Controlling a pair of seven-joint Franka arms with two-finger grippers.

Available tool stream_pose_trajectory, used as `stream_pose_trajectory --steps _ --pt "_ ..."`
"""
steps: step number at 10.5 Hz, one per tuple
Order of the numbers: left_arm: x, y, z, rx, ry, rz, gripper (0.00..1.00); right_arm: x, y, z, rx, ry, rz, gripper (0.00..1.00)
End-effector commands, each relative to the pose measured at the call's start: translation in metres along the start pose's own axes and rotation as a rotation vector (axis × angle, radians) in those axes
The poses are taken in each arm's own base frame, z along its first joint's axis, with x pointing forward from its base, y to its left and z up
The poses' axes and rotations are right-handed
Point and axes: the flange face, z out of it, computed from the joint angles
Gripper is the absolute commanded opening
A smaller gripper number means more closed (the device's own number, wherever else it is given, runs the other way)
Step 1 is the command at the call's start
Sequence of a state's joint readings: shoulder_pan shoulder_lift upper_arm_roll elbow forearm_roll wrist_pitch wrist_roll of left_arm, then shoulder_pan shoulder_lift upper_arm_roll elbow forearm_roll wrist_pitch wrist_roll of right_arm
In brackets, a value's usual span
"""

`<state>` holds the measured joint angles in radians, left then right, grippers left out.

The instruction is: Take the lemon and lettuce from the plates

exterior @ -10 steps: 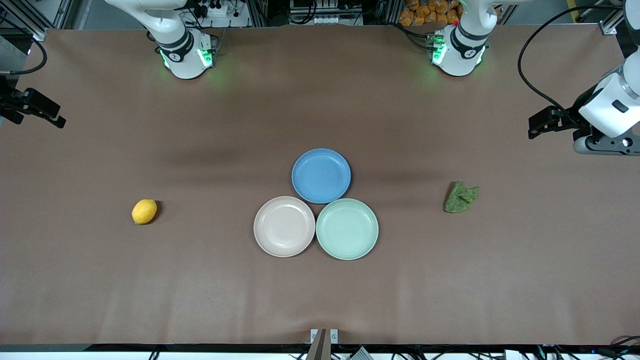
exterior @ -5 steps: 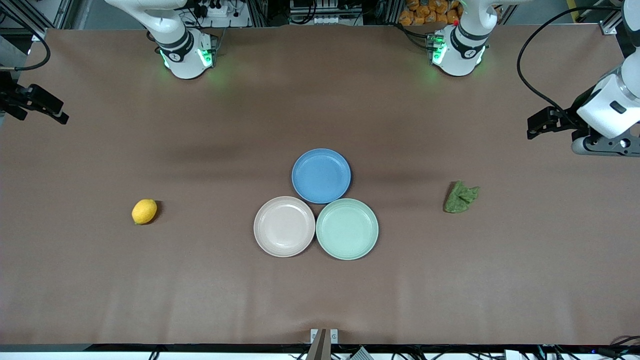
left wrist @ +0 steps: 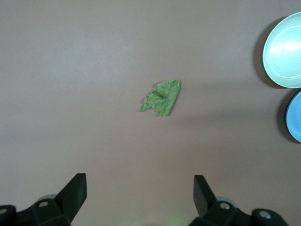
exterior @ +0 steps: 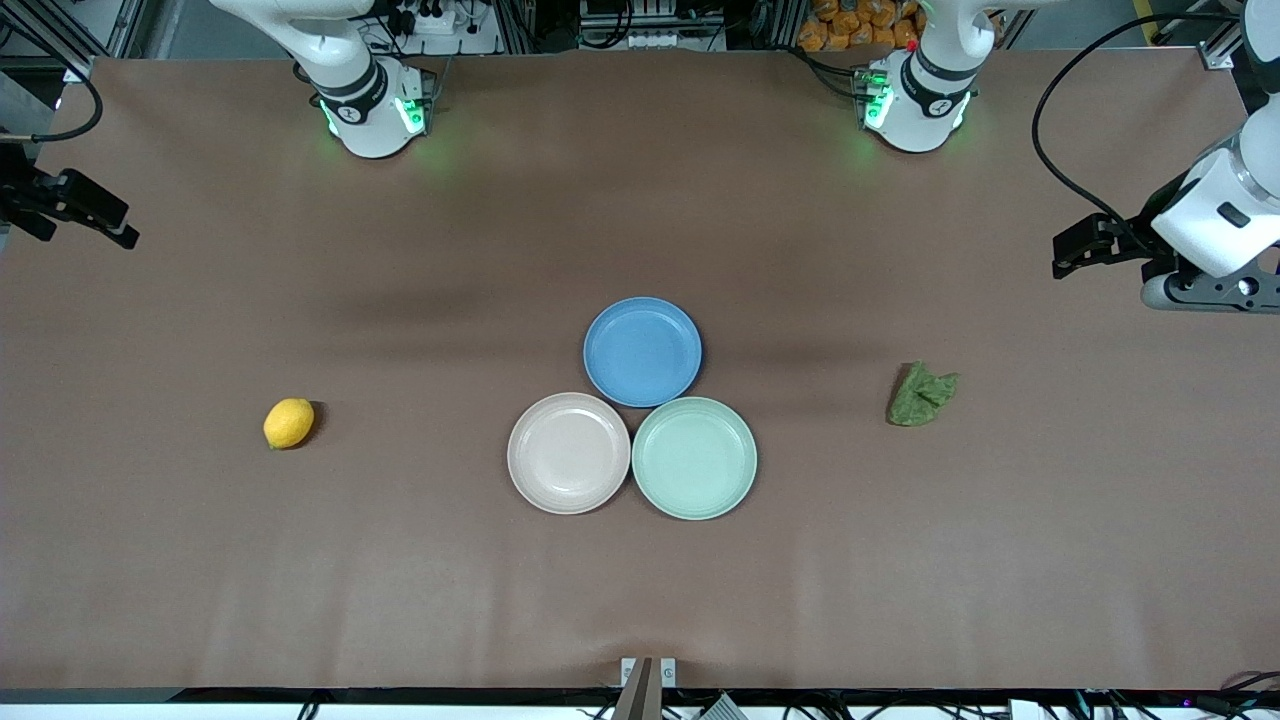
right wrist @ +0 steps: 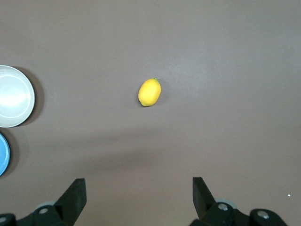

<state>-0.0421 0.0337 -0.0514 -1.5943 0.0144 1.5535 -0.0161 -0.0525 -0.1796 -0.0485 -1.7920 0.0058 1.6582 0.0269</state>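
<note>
Although the task names plates as the source, both items lie on the bare brown tabletop (exterior: 640, 600). One lemon (exterior: 288, 423) rests toward the right arm's end, well apart from the plates. One lettuce (exterior: 920, 394) leaf lies toward the left arm's end, likewise well apart. Three plates sit clustered at the middle, rims touching or nearly so: one beige-pink plate (exterior: 568, 453), one mint green plate (exterior: 694, 458) beside it, and one blue plate (exterior: 642, 351) farther from the front camera. All three show nothing on them. Nothing stands between either item and its nearer arm. Two grippers are present. The left gripper (left wrist: 140, 190) hangs over the tabletop at the left arm's end, jaws released and spread wide, holding nothing. The right gripper (right wrist: 139, 192) hangs over the right arm's end, jaws likewise released, holding nothing.
</note>
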Motion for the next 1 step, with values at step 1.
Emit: stream_pose_trajectory --steps 1 --pt "0.0008 0.0016 -0.0056 0.015 -0.005 -0.009 1.00 -0.0087 -0.0008 -0.0041 0.010 0.014 -0.006 1.00"
